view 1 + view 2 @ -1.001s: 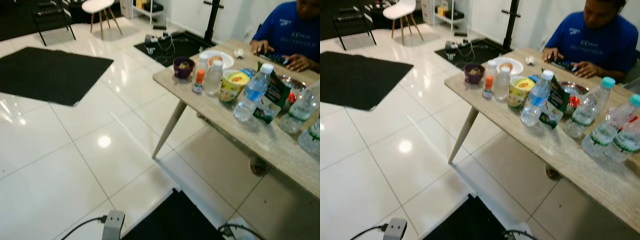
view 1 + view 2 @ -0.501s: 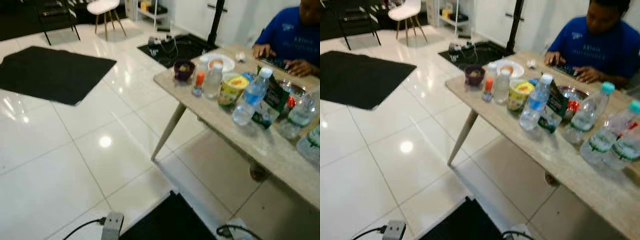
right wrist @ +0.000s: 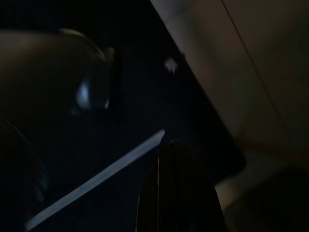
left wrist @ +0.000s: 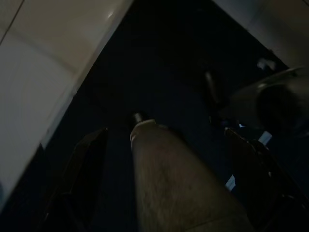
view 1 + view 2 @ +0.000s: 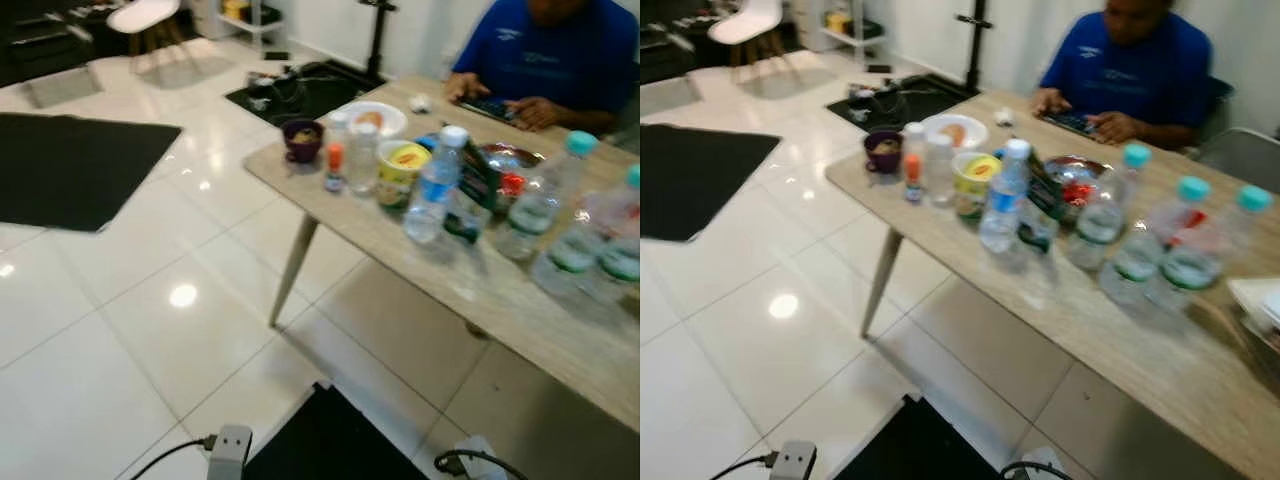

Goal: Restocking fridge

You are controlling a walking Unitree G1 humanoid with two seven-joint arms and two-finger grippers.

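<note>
A long pale wooden table (image 5: 1080,322) holds the goods. A clear water bottle with a blue label (image 5: 1003,208) stands near the front edge. Several more water bottles with teal caps (image 5: 1185,240) stand to its right. A yellow noodle cup (image 5: 975,180), a small orange-capped bottle (image 5: 912,178), a purple bowl (image 5: 883,150) and a white plate (image 5: 954,130) sit at the table's left end. Both arms hang low in the dark. My left gripper (image 4: 165,133) has its fingers spread apart. My right gripper (image 3: 169,144) looks shut, with nothing in it.
A person in a blue shirt (image 5: 1130,65) sits at the far side with hands on a phone. A black mat (image 5: 690,175) lies on the white tiles to the left, another (image 5: 910,450) at my feet. A power adapter with cable (image 5: 795,460) lies close by.
The whole view has swung to the right, so the table now sits more central and more bottles show at its right end. Nothing on the table has moved.
</note>
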